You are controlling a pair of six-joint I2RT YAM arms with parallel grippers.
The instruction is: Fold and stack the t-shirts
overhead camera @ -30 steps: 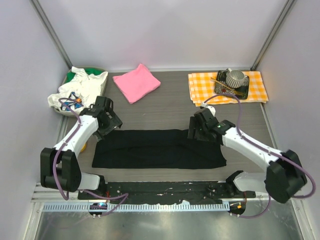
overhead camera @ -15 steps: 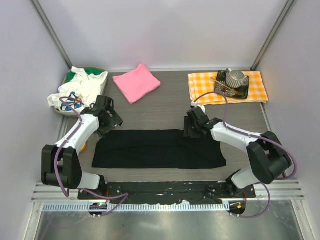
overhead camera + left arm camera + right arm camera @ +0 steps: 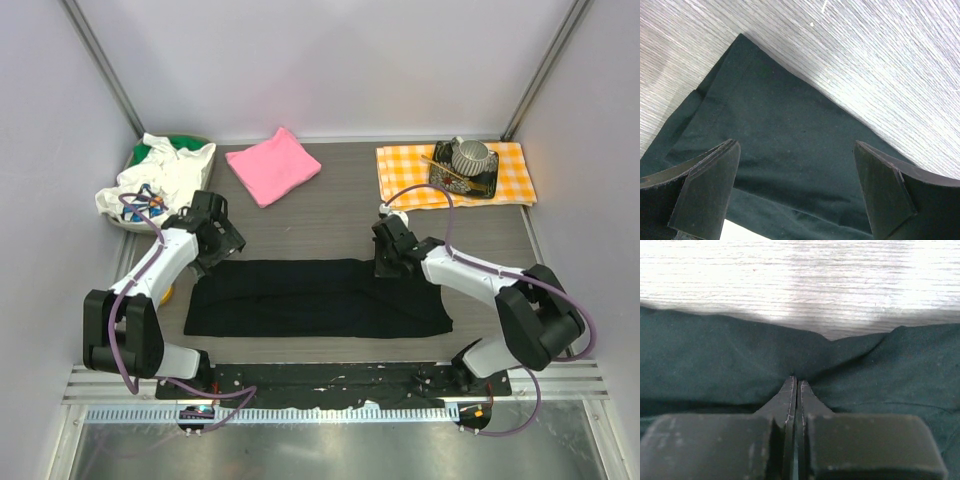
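The black t-shirt lies folded into a long strip across the near middle of the table. My right gripper is at its far right edge, shut on the black t-shirt. In the right wrist view the cloth puckers at the closed tips of the right gripper. My left gripper hovers open over the far left corner. In the left wrist view that corner of the black t-shirt lies flat under the wide-apart left gripper. The pink t-shirt lies folded at the back.
A pile of white and green clothes fills a basket at the far left. An orange-and-white checked cloth at the back right carries a dark tray with a metal bowl. Grey walls close in on three sides.
My right gripper has gone from open to shut on the far right edge of the black t-shirt, and the right arm has lowered and drawn in. The left arm has barely moved.
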